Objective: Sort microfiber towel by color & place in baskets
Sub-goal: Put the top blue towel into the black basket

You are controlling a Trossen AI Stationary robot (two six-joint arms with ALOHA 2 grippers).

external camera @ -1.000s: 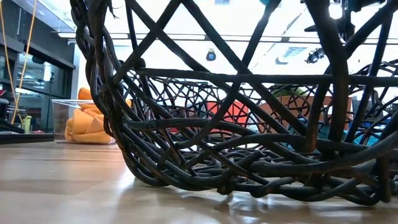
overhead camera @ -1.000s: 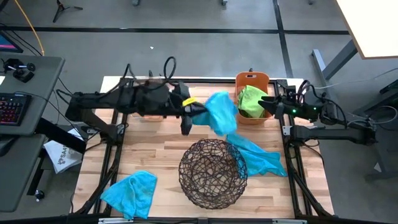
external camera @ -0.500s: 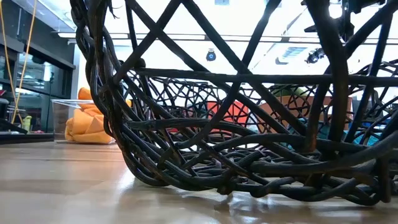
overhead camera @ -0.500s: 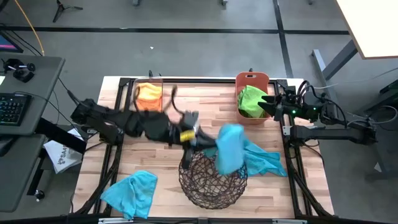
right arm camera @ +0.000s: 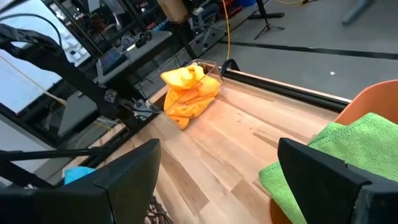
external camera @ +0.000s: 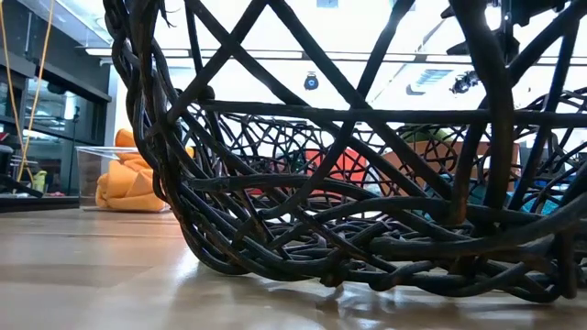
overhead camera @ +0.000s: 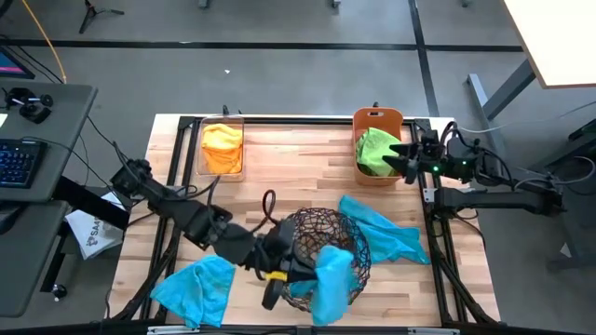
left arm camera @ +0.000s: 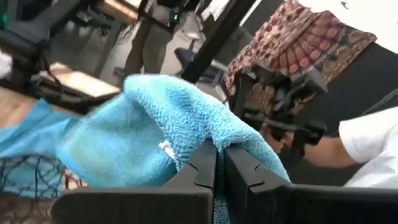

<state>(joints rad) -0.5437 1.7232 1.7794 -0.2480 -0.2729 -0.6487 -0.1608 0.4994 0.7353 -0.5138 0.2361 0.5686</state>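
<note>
Turquoise towel clamped in left pincer at wire bowl rim; right pincer released by orange bin.

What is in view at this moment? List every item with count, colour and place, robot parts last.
Blue towels: three, turquoise; one at the table's near-left, one right of the wire bowl, one held over the bowl's near rim.
Orange towel: one, in the clear bin, far left.
Green towel: one, in the salmon bin, far right.
Wire bowl: one, dark brown, near centre.
Table: one, light wood.
Left gripper: shut on a blue towel.
Right gripper: open, over the salmon bin.
</note>
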